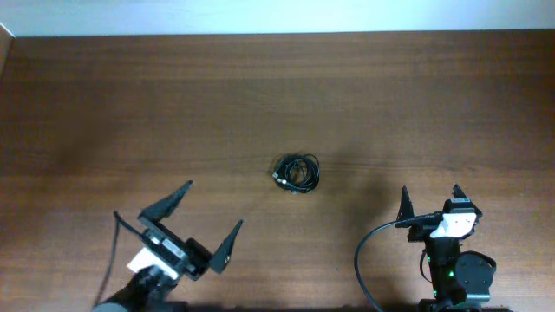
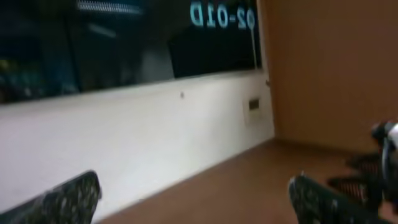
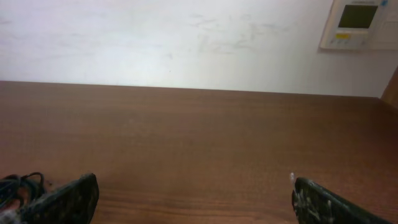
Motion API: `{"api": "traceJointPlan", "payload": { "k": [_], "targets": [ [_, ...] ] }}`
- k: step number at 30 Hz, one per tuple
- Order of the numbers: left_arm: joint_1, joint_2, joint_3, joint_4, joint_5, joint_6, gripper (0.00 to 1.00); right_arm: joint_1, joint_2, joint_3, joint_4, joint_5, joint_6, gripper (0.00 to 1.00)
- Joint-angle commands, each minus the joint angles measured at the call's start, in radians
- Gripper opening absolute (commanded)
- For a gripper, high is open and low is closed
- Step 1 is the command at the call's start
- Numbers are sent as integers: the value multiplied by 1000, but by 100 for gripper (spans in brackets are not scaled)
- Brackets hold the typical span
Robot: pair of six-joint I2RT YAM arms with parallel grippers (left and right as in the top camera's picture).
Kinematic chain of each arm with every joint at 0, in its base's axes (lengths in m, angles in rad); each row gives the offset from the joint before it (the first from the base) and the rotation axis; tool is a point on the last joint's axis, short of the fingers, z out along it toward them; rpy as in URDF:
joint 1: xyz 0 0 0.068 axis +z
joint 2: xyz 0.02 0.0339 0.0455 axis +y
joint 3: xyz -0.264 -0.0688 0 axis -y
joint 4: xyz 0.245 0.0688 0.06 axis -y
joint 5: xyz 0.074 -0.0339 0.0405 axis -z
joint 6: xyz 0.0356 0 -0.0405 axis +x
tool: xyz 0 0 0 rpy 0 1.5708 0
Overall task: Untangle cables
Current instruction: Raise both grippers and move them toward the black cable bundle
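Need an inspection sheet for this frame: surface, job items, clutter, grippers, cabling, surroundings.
Surface: brown wooden table, with no marks or spills seen.
Job's things: one cable bundle, thin black cords in a small knotted coil near the table's middle; its edge shows at the lower left of the right wrist view.
Clutter: nothing seen.
Grippers: left gripper is open wide and empty; right gripper is open and empty. Both are clear of the bundle.
Cables: thick black arm cables loop beside each arm, away from the bundle.
Surroundings: white wall with a wall panel; dark window, blurred.
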State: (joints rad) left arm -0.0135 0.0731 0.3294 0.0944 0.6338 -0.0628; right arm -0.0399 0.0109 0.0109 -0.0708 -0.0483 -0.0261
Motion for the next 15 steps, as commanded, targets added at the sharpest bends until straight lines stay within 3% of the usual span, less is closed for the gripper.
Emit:
{"api": "traceJointPlan", "payload": {
  "k": [1, 3, 5, 8, 10, 12, 15],
  "targets": [
    [3, 234, 344, -388, -16, 121, 99, -6, -7, -5, -5, 8, 0, 98],
    [3, 402, 525, -634, -16, 218, 99, -6, -7, -5, -5, 8, 0, 99],
    [3, 528, 648, -773, 6, 222, 99, -6, -7, -5, -5, 8, 0, 99],
    [3, 684, 741, -855, 250, 210, 99, -6, -7, -5, -5, 8, 0, 98],
    [3, 724, 746, -853, 192, 192, 99, -6, -7, -5, -5, 8, 0, 98],
    [3, 777, 782, -878, -28, 30, 99, -6, -7, -5, -5, 8, 0, 99],
    [3, 897, 922, -1035, -188, 6, 99, -6, -7, -5, 23, -54, 3, 98]
  ]
}}
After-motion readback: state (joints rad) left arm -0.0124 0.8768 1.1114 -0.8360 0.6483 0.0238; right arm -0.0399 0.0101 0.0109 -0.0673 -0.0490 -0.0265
